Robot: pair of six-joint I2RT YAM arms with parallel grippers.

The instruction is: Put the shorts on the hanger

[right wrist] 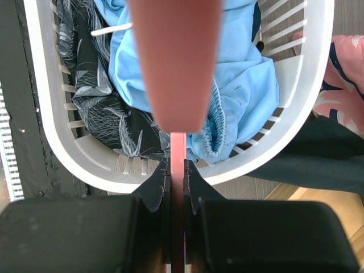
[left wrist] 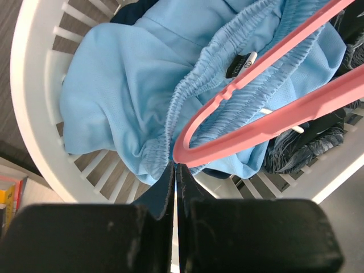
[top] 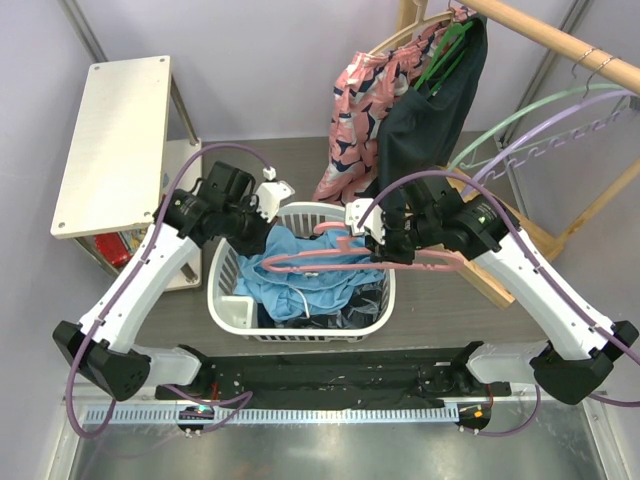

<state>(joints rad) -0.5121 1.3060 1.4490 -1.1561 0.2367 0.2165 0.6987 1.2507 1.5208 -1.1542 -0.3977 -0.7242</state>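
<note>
Shorts point(top: 300, 280) lie crumpled in the white basket point(top: 225, 300) at the middle of the table, seen from the top camera, on top of a dark garment point(top: 345, 308). The hanger point(top: 330, 258) lies level across them, over the basket. The right gripper point(top: 385, 245) holds it partway along, just inside the basket's right rim. The left gripper point(top: 258, 225) sits at the basket's upper left rim, beside the shorts.

Left wrist view: the left gripper point(left wrist: 175, 168) has its jaws pressed together. Its tips meet the lower fold of the shorts point(left wrist: 125, 85), but whether any cloth is caught between them cannot be told. The rounded end of the hanger point(left wrist: 256, 122) hangs just above the tips, over the gathered waistband with its black label point(left wrist: 242, 63). The basket point(left wrist: 34, 114) wall curves around on the left.

Right wrist view: the right gripper point(right wrist: 177, 165) is clamped on a thin bar of the hanger point(right wrist: 176, 57), which fills the gap between the fingers and runs forward, blurred and wide. Below it the shorts point(right wrist: 244, 85) lie in the right part of the basket point(right wrist: 301, 114), a white drawstring point(right wrist: 111, 29) showing at the top, the dark garment point(right wrist: 102, 102) to the left.
</note>
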